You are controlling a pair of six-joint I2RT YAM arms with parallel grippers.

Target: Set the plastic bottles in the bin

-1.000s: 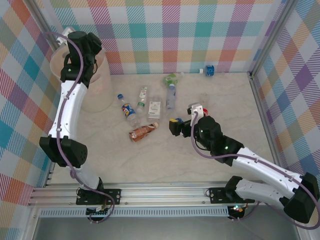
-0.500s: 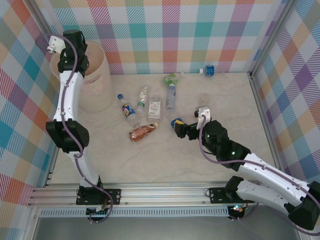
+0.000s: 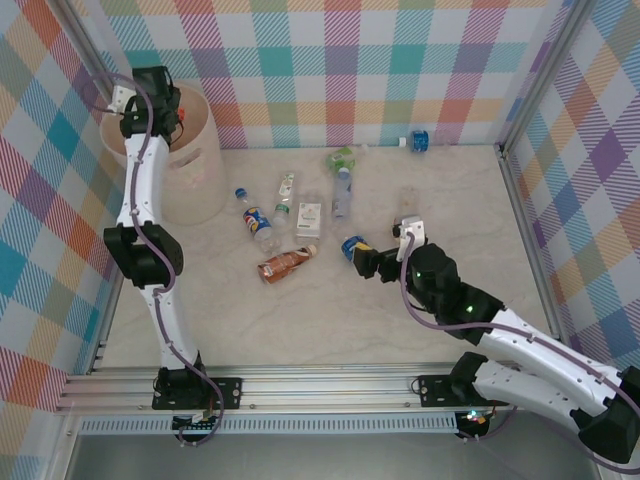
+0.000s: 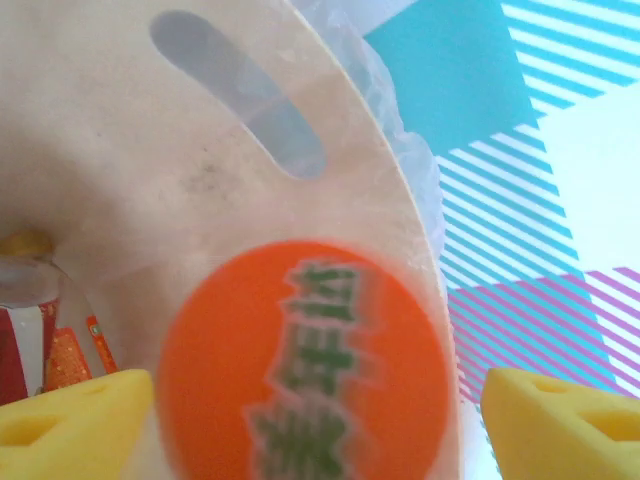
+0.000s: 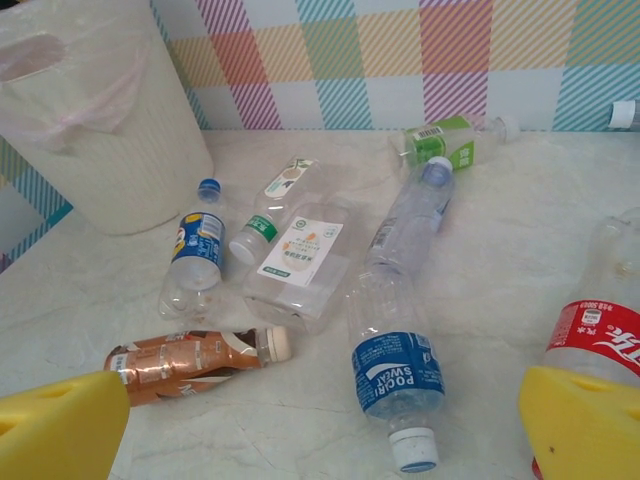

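Two yellow foam pads of the right gripper stand wide apart with nothing between them. Just ahead, slightly right of centre, a clear plastic bottle with a blue label lies on the pale marbled table. Its cap points toward the hand and its long axis runs away from it, a little leftward, so the jaws would probably close across its body, not along it. A clear bottle with a red label lies just beside the right pad. Further bottles, among them a crushed brown bottle, lie beyond, toward the tall round beige bin. The right arm is the nearer to all of these. The left gripper hangs at the bin's rim with its pads wide; between them is a blurred orange disc bearing green lettering — apparently a bottle's end, loose. A red-labelled bottle already lies inside. Compared with one second ago, the left arm has straightened above the bin and its jaws have widened, while the right gripper has drawn back from the blue-labelled bottle toward its own base.
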